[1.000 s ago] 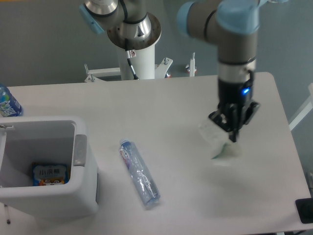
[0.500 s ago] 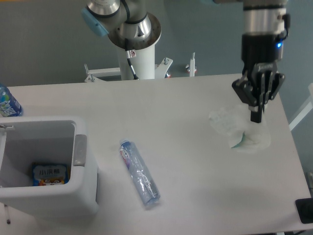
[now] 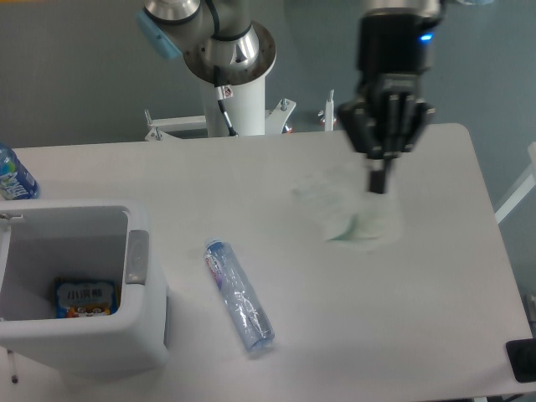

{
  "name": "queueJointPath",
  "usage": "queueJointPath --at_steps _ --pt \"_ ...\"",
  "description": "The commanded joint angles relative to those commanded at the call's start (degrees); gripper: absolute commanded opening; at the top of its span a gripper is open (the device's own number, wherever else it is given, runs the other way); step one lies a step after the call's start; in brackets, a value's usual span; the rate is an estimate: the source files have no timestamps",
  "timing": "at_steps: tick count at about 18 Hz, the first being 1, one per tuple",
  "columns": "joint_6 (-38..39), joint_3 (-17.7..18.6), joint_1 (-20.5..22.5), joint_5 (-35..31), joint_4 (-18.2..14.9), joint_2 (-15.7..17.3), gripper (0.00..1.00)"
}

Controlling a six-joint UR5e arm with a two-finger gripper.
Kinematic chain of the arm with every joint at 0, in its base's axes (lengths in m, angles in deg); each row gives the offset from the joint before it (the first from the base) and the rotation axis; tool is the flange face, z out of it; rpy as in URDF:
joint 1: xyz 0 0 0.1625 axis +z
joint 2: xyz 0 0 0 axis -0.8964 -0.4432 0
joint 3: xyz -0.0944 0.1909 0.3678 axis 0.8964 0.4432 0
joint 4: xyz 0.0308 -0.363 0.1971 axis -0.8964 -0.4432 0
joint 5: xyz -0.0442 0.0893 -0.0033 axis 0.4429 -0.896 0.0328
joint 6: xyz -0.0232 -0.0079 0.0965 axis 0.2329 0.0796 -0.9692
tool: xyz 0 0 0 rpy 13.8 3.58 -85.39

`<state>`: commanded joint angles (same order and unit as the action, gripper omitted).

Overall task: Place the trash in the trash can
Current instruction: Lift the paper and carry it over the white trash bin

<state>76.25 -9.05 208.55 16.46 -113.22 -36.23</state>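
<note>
Gripper (image 3: 378, 177) hung above the table (image 3: 276, 184), fingers closed on the clear plastic bag, which dangled blurred just below the fingertips, right of centre and off the surface. Crushed clear bottle (image 3: 239, 295) lay flat on the table near the trash can (image 3: 79, 285), at the left front. A small packet (image 3: 85, 298) sat inside the can. Blue-label bottle (image 3: 14, 176) stood at the far left edge.

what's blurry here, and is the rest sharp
Fixed camera view: the clear plastic bag hanging under the hand is smeared by motion blur, its edges washed out; the hand is slightly soft too. The crushed bottle and trash can are sharp, under even lighting.
</note>
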Motion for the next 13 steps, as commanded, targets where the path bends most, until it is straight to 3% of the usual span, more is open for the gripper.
queueJointPath --at_steps 10,13 --pt "2.73 0.79 -14.16 -0.44 0.00 -0.44 0.00" --pt "2.11 0.44 -17.32 -0.26 0.53 -2.54 0.00"
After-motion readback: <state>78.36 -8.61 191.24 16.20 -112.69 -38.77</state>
